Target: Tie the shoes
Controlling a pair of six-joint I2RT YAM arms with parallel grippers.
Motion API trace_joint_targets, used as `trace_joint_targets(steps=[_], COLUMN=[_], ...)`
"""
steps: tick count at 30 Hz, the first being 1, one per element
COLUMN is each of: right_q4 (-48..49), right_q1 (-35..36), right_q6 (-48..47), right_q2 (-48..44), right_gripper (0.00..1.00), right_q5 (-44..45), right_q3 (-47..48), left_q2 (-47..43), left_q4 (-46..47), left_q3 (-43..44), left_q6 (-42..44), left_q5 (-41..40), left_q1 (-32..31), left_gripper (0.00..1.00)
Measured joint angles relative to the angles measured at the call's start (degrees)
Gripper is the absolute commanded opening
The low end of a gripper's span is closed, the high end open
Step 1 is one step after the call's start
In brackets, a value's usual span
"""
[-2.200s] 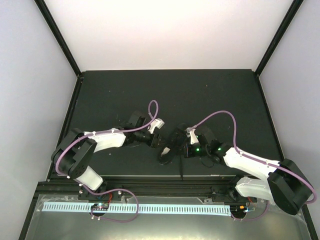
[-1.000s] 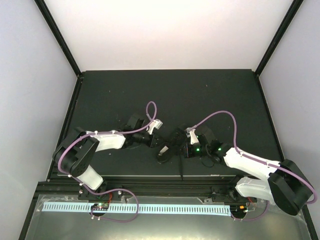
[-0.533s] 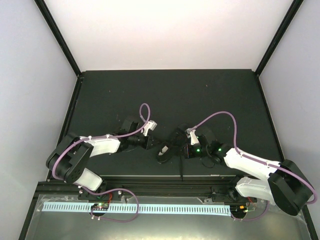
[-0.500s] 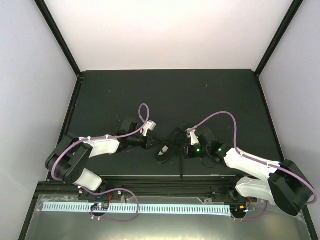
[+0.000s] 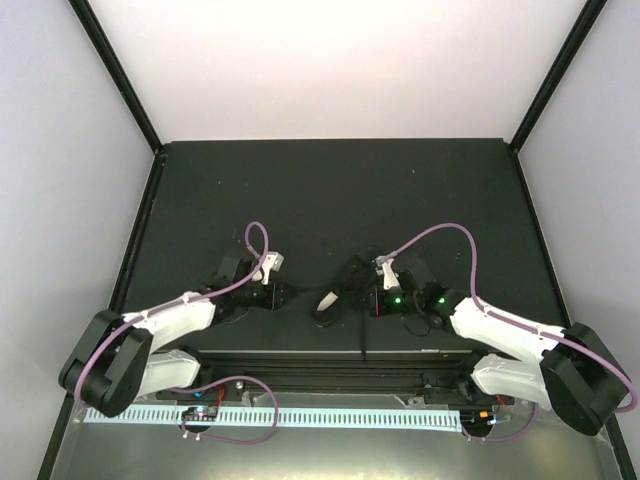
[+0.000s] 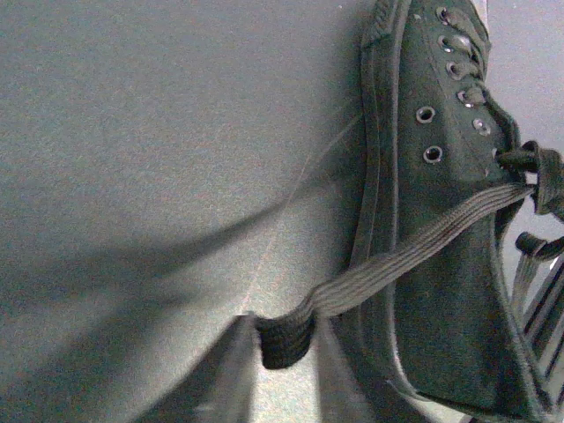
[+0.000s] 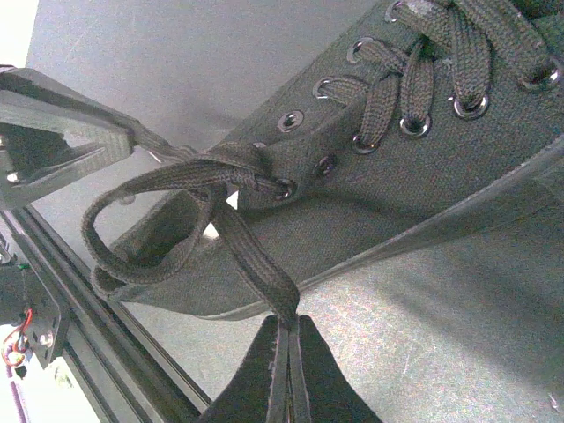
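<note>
The small black shoe (image 5: 338, 288) lies on the black table between my two arms. In the left wrist view the shoe (image 6: 441, 229) is on the right, and my left gripper (image 6: 284, 342) is shut on the end of one black lace (image 6: 397, 260), which runs taut back to the top eyelets. My left gripper (image 5: 284, 294) sits left of the shoe in the top view. My right gripper (image 7: 289, 333) is shut on the other lace (image 7: 251, 264) beside the shoe's side (image 7: 423, 176). A loose lace loop (image 7: 123, 233) hangs by the top eyelet. My right gripper (image 5: 368, 300) is right of the shoe.
The table's front edge rail (image 5: 360, 352) runs just behind the shoe's heel, and shows in the right wrist view (image 7: 79, 317). The left gripper's body (image 7: 53, 132) shows at the upper left of the right wrist view. Purple cables (image 5: 430, 235) arch over both arms.
My left arm has drawn back to the left and toward its base, pulling its lace out taut from the shoe. The right arm and shoe have hardly moved.
</note>
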Motion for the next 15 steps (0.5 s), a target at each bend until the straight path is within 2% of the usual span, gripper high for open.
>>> trace_joint_targets(steps=[1, 3, 10, 15], right_q4=[0.0, 0.0, 0.0, 0.1], right_q1=[0.0, 0.0, 0.0, 0.0], right_q6=[0.0, 0.0, 0.0, 0.0], right_q2=[0.0, 0.0, 0.4, 0.9], right_gripper=[0.02, 0.02, 0.02, 0.02], right_q5=[0.0, 0.0, 0.0, 0.0], right_q3=[0.0, 0.0, 0.0, 0.0], left_q2=[-0.8, -2.5, -8.7, -9.5], left_q4=[-0.7, -2.5, -7.9, -5.9], left_q3=[0.0, 0.1, 4.5, 8.9], left_q6=[0.2, 0.3, 1.1, -2.4], left_q5=[-0.4, -0.7, -0.8, -0.5], left_q1=[0.2, 0.2, -1.4, -8.8], left_gripper=[0.50, 0.59, 0.63, 0.64])
